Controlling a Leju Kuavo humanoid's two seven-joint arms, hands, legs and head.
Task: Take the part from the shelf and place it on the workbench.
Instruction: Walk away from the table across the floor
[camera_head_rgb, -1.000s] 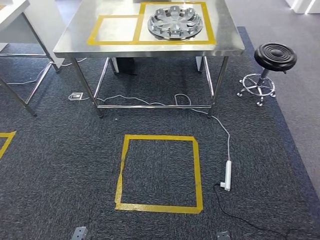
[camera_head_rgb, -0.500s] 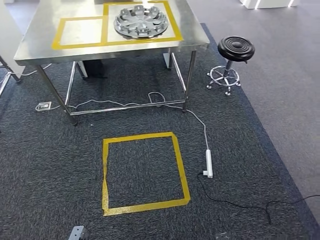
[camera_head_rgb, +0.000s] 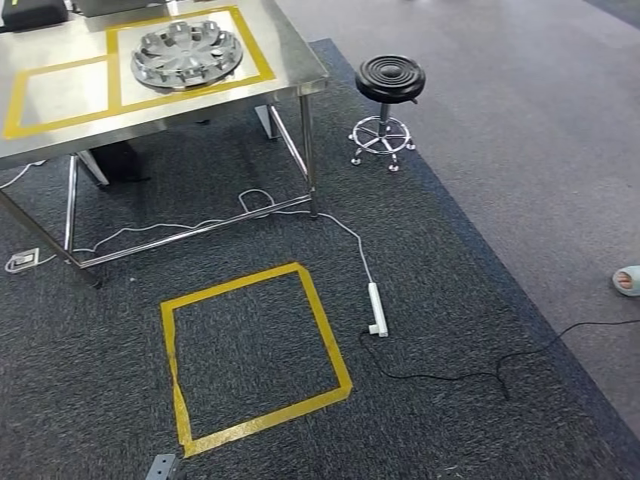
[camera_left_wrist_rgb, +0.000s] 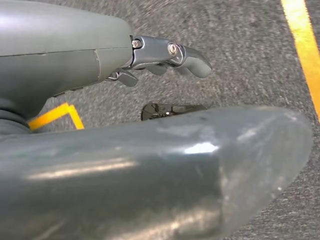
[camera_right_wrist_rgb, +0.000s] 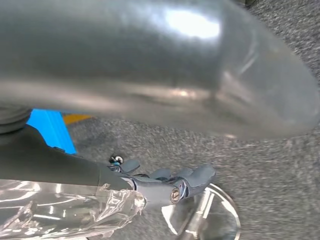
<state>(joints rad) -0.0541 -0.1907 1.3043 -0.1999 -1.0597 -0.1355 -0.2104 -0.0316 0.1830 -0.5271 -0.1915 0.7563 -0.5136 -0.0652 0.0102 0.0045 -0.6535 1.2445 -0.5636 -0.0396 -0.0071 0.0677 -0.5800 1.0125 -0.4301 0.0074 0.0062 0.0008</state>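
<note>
A silver wheel cover (camera_head_rgb: 186, 55) lies flat on the steel workbench (camera_head_rgb: 294, 70), inside the larger of two yellow taped rectangles, at the upper left of the head view. My left hand (camera_left_wrist_rgb: 166, 55) hangs over the dark carpet with its fingers stretched out and nothing in them. My right hand (camera_right_wrist_rgb: 170, 182) also hangs over the carpet, fingers loosely extended and holding nothing; clear plastic film shows beside it.
A yellow taped square (camera_head_rgb: 328, 335) marks the carpet in front of the bench. A white power strip (camera_head_rgb: 376, 310) and a black cable (camera_head_rgb: 453, 375) lie to its right. A black stool (camera_head_rgb: 390, 80) stands right of the bench. A shoe tip (camera_head_rgb: 626, 281) shows at the right edge.
The camera has turned to the right: bench, taped square and stool have all slid left in the picture. The wheel cover stays where it was on the bench.
</note>
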